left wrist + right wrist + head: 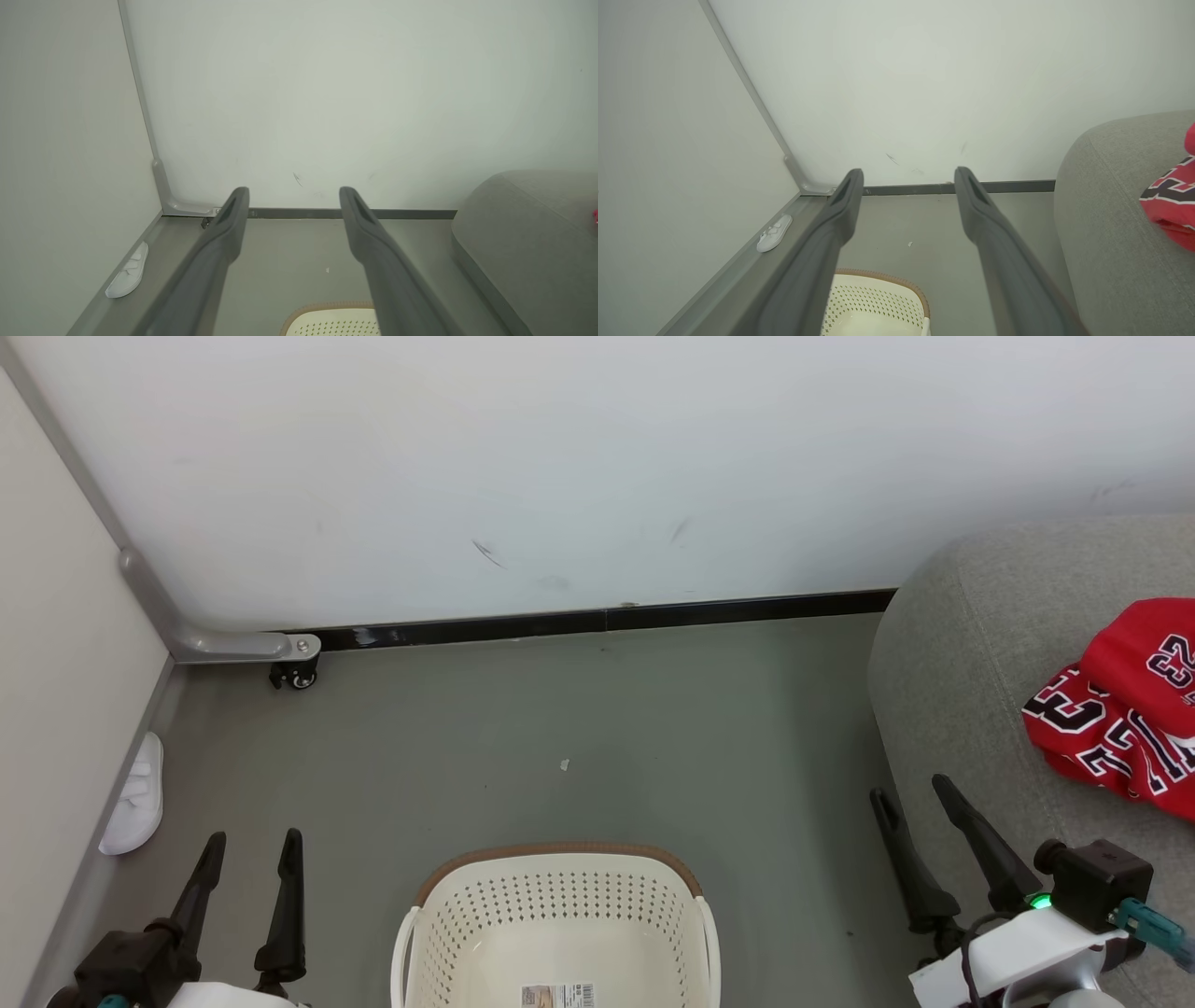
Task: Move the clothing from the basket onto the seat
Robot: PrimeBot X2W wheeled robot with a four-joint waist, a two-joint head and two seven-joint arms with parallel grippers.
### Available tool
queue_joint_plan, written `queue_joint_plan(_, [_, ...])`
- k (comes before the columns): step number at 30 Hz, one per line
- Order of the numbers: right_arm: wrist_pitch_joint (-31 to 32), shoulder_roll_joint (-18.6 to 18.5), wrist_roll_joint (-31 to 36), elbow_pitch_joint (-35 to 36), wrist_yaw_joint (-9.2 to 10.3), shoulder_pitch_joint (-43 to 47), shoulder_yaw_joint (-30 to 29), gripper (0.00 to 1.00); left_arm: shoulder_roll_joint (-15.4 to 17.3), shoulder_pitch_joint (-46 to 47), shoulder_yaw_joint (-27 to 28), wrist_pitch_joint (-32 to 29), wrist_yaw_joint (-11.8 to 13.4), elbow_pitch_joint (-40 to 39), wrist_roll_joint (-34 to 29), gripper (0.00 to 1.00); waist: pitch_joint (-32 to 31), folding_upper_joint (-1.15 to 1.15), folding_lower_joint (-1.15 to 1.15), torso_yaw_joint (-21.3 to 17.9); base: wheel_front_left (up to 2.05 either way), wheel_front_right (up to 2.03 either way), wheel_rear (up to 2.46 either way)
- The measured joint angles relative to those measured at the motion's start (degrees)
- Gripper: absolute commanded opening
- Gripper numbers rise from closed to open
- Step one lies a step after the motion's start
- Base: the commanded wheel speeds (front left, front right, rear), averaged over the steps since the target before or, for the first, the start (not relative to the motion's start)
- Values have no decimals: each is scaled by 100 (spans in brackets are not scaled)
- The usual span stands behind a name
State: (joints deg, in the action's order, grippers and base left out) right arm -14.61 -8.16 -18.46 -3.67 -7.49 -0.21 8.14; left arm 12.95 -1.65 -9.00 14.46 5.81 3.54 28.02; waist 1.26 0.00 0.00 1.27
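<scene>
Lying in a red heap with black-and-white letters and numbers showing, the clothing (1125, 709) rests on the seat (971, 663), off to the right of the right gripper (908, 790) and a little beyond its fingertips, apart from them and touching neither finger. That gripper's jaws stand wide apart with nothing between them, their tips hanging over the seat's rounded left edge. In the right wrist view the red cloth sits at the far right border, well out to the side of the right-hand finger. The left gripper (255, 840) is likewise spread wide and grips nothing, its fingers pointing over the grey floor (597, 728) toward the white wall (560, 476). The basket (560, 849) stands on the floor between the two grippers, nearer the robot than either pair of fingertips, with its brown rim, perforated wall and a label on its bottom in view (how many garments make up the red heap cannot be told). A white slipper (135, 798) lies left of the left jaws, against the side wall.
</scene>
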Motion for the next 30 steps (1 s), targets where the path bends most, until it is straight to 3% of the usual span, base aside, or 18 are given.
queue_joint_plan(25, [0, 55, 36, 4, 0, -1, 10, 100, -167, -3, 213, 0, -205, 46, -302, 100, 57, 0, 0, -16, 0, 0, 0])
queue_joint_plan(26, [0, 60, 41, -10, -1, 3, 11, 0, -185, -4, 212, -1, -243, 58, -301, 0, 56, 0, 0, -17, 0, 0, 0])
queue_joint_plan(30, [3, 120, 38, -198, -1, 56, 36, 0, -315, -31, 146, -12, -243, 256, -293, 0, 56, 0, 0, -17, 0, 0, 0])
